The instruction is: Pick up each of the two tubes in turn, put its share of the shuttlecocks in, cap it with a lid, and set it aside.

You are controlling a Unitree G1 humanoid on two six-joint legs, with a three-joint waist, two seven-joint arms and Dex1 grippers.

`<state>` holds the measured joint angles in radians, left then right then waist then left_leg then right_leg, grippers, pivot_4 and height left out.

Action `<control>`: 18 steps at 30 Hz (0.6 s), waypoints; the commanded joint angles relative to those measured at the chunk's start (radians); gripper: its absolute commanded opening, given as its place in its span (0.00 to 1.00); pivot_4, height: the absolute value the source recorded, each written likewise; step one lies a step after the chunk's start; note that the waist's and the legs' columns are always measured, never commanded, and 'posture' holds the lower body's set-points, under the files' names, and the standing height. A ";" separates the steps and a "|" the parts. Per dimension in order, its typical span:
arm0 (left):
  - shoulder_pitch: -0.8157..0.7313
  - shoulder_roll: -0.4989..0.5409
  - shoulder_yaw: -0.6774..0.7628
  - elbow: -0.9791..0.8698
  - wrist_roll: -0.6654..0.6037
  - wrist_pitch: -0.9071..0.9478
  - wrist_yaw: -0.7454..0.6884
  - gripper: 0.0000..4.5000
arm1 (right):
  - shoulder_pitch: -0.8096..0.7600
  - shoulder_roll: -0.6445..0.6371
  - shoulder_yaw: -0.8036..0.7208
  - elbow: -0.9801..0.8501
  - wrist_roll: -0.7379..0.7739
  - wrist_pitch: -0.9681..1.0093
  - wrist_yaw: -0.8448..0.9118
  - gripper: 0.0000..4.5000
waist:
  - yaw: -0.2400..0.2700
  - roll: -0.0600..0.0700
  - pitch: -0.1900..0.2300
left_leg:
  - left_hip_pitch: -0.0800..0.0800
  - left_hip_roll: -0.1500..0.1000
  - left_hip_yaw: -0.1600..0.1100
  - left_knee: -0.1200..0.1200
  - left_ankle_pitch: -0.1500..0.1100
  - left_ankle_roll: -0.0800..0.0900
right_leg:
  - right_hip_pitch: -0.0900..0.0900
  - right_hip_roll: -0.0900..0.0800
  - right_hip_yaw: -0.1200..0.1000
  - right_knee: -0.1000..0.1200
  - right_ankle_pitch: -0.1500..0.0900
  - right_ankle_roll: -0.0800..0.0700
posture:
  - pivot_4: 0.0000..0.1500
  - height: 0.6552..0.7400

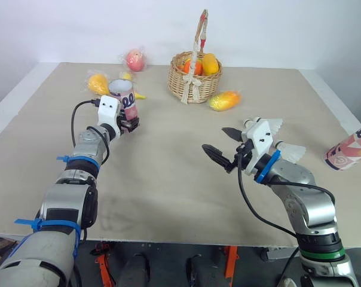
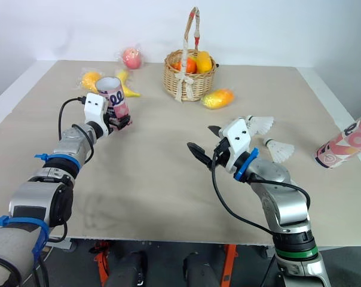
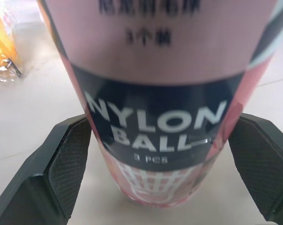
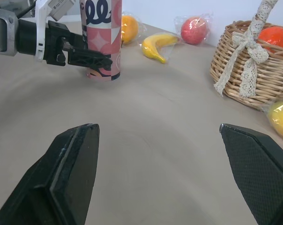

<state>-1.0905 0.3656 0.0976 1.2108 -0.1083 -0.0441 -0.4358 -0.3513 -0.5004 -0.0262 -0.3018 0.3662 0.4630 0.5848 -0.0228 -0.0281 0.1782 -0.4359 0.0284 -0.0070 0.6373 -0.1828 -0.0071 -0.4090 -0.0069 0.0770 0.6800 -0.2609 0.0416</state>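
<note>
Left gripper [image 1: 131,123] clamps the upright tube [image 1: 124,94], both pads touching it. Right gripper [image 1: 214,139] stands wide open, empty.

Lab — staged table [image 1: 168,179], white wall [image 1: 258,30].

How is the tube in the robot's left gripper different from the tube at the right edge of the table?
The left tube stands upright; the right tube stands upright too. The left tube is gripped by the left gripper; the right tube stands alone, apart from the open right gripper. Both are pink with the same kind of pattern.
</note>
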 commanded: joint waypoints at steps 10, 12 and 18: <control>-0.006 0.011 0.028 -0.012 0.013 -0.036 0.007 0.60 | -0.001 -0.012 -0.035 -0.053 0.010 0.006 -0.005 1.00 | 0.000 0.000 0.000 | 0.000 0.000 0.000 0.000 0.000 0.000 | 0.000 0.000 0.000 0.000 0.000 0.000 | 1.00 1.00; -0.004 0.020 0.023 -0.030 0.018 -0.037 -0.011 0.60 | 0.003 -0.015 -0.038 -0.058 0.012 0.008 -0.002 1.00 | 0.000 0.000 0.000 | 0.000 0.000 0.000 0.000 0.000 0.000 | 0.000 0.000 0.000 0.000 0.000 0.000 | 1.00 1.00; 0.032 0.082 -0.087 -0.227 0.069 -0.005 -0.270 0.60 | 0.067 -0.073 -0.112 -0.123 0.088 0.038 0.056 1.00 | 0.000 0.000 0.000 | -0.001 0.000 0.000 0.000 0.000 0.000 | 0.000 0.000 0.000 0.000 0.000 0.000 | 1.00 1.00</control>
<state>-1.0543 0.4172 0.0454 1.0975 -0.0553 -0.0537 -0.5975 -0.2991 -0.5487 -0.0777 -0.3564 0.4073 0.4946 0.6143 -0.0230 -0.0281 0.1783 -0.4373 0.0283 -0.0074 0.6375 -0.1828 -0.0073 -0.4094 -0.0071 0.0765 0.6800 -0.2608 0.0413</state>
